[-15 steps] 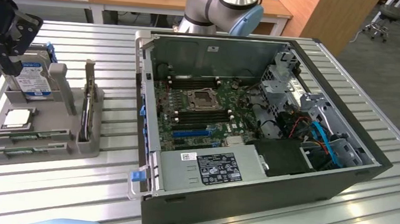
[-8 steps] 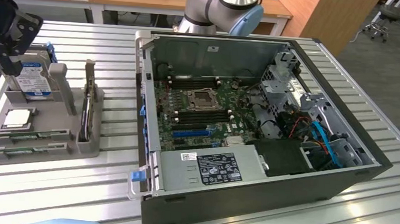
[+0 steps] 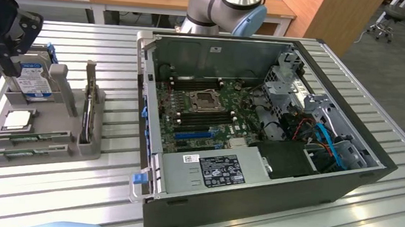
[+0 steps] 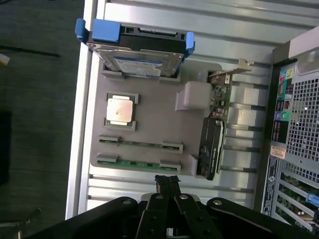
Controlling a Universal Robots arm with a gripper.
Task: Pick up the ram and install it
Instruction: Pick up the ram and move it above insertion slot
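Edgewise, slim green ram [image 4: 139, 144], slotted in grey tray [image 4: 159, 124].

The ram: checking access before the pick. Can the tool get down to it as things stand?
Probably yes: both ram sticks lie uncovered in the grey holder, nothing above them, with the tool nearby.

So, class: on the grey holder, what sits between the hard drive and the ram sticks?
The silver processor chip lies between the hard drive and the ram sticks; the wrist view shows it.
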